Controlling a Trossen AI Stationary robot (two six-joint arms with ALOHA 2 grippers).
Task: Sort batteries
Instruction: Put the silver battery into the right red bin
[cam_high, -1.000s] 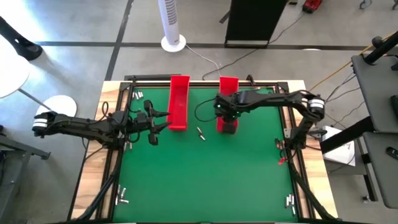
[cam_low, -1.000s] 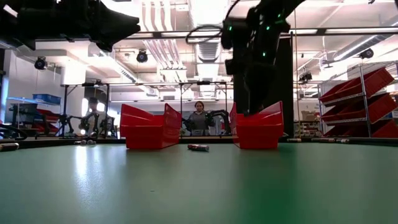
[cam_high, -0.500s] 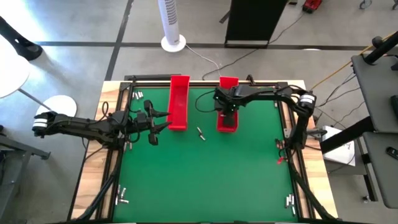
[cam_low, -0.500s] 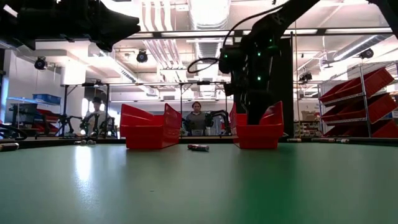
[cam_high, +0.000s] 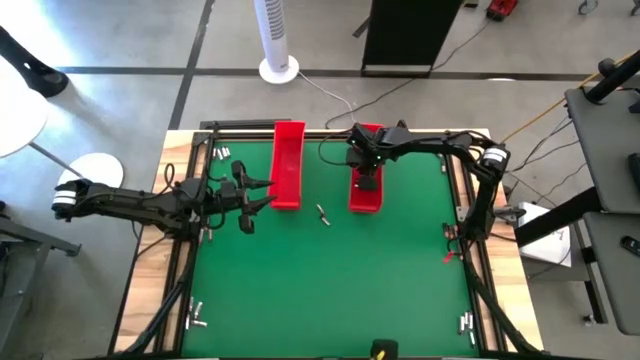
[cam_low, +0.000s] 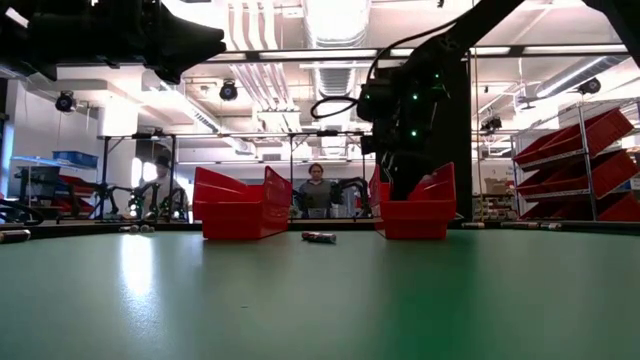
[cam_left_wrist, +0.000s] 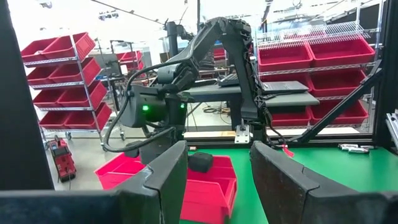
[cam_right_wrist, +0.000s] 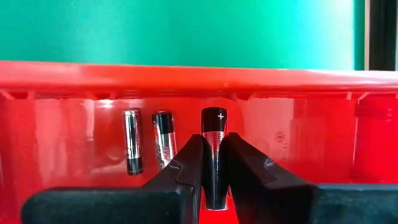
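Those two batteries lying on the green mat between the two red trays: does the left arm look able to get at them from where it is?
Probably yes. The batteries lie on bare mat, nothing over them, and the left pincer waits open beside the left tray, whose end it would have to skirt. The right pincer is busy over the other tray.

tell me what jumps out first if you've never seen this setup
The two long red trays stand out on the green table: the left red tray and the right red tray, both toward the far edge. The right tool hangs over the right tray, shut on a black battery with its plus end showing, above two batteries already lying inside. Two batteries lie on the mat between the trays, and the left tool waits open beside the left tray.
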